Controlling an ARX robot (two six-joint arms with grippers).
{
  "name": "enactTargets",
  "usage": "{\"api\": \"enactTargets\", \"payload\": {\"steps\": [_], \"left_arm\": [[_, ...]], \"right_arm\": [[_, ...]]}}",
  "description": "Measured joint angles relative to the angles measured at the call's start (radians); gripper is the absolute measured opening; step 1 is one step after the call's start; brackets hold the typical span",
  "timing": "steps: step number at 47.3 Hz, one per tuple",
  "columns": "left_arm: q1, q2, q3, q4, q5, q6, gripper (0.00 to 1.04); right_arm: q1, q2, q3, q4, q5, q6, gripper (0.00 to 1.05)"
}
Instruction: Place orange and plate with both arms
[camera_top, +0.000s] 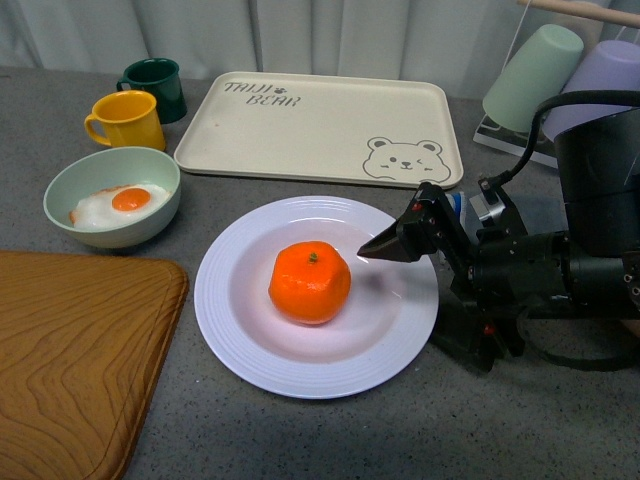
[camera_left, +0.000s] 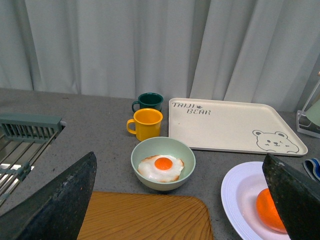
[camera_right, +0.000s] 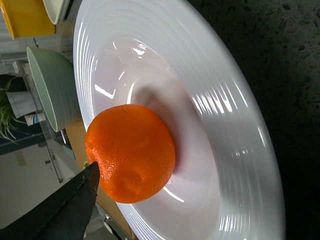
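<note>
Go slow with the right gripper (camera_top: 378, 249) (jaws unclear; the left gripper (camera_left: 179, 159) is wide open) so the orange (camera_top: 310, 283) won't roll off the plate (camera_top: 228, 305).

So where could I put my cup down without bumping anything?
The tray and the board are bare. So is the table in front of the plate. It's crowded around the mugs and bowl, and the right gripper hangs over the plate's right rim.
</note>
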Motion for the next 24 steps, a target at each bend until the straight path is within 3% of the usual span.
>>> {"api": "enactTargets", "payload": {"steps": [4, 14, 24], "left_arm": [[0.000, 0.000, 0.000, 0.000, 0.000, 0.000, 0.98], [0.000, 0.000, 0.000, 0.000, 0.000, 0.000, 0.98], [0.000, 0.000, 0.000, 0.000, 0.000, 0.000, 0.98]], "right_arm": [[0.004, 0.006, 0.006, -0.003, 0.009, 0.007, 0.82], [0.009, 0.016, 0.021, -0.043, 0.029, 0.012, 0.43], [0.008, 0.029, 0.022, -0.062, 0.032, 0.000, 0.14]]}}
